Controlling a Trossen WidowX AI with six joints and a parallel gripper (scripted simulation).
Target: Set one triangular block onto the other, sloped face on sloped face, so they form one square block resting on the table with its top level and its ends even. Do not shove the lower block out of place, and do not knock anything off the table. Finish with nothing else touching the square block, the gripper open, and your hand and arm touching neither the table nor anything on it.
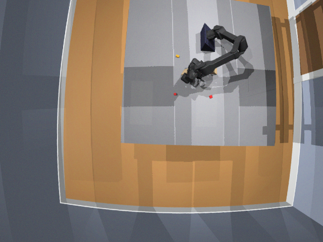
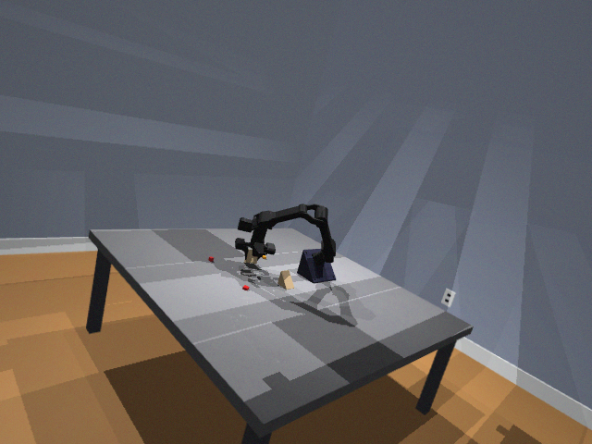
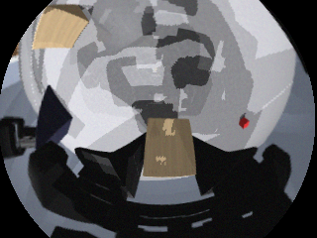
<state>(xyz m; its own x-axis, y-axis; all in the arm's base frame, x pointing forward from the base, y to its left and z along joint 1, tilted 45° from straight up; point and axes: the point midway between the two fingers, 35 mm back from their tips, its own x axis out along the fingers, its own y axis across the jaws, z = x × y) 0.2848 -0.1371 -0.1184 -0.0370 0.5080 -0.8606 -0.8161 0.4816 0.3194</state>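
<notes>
One tan triangular block (image 1: 184, 71) (image 2: 251, 258) (image 3: 169, 146) is between the fingers of my gripper (image 3: 166, 135), which is shut on it. In the top view the hand hides most of this block. Whether its underside touches the table (image 1: 146, 130) (image 2: 215, 329) is not clear. The other tan triangular block (image 1: 214, 70) (image 2: 286, 279) (image 3: 59, 31) stands apart on the table, nearer the arm's base, with a sloped side showing in the exterior view. The arm partly covers it in the top view.
A red cube (image 1: 175, 94) (image 2: 211, 259) and another red cube (image 1: 210, 96) (image 2: 245, 288) lie on the table near the hand. A small yellow-orange piece (image 1: 177, 56) (image 2: 264, 256) lies on the base side. The dark blue wedge-shaped base (image 1: 204, 43) (image 2: 311, 267) (image 3: 53, 119) carries the arm.
</notes>
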